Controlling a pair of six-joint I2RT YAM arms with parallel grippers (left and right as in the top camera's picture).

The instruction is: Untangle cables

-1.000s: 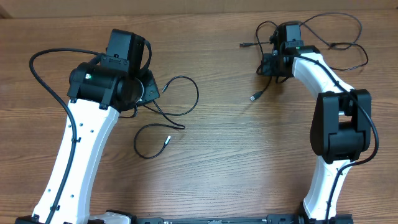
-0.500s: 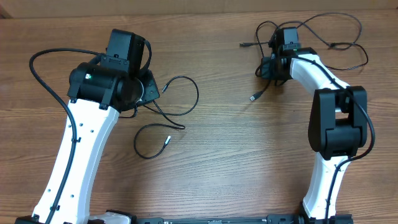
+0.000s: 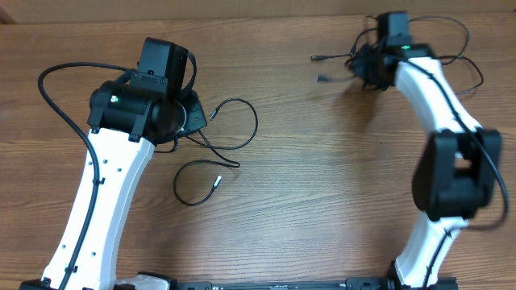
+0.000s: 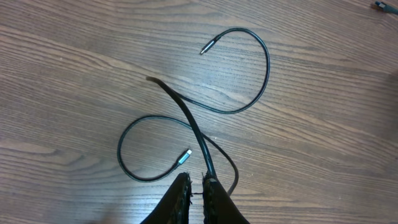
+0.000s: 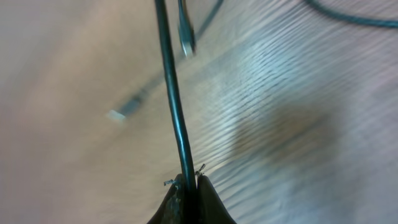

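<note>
Overhead: my left jaws clench the looped cable (image 4: 268, 62) on the bench (image 3: 322, 209), my right jaws clench the other cable (image 5: 174, 112) at the far right corner; a fast pull could slip either grip

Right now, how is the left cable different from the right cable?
The left cable lies in wide loops on the table; the right cable tangles near the far edge. The left cable looks sharp; the right cable looks blurred. Both are thin and black.
</note>
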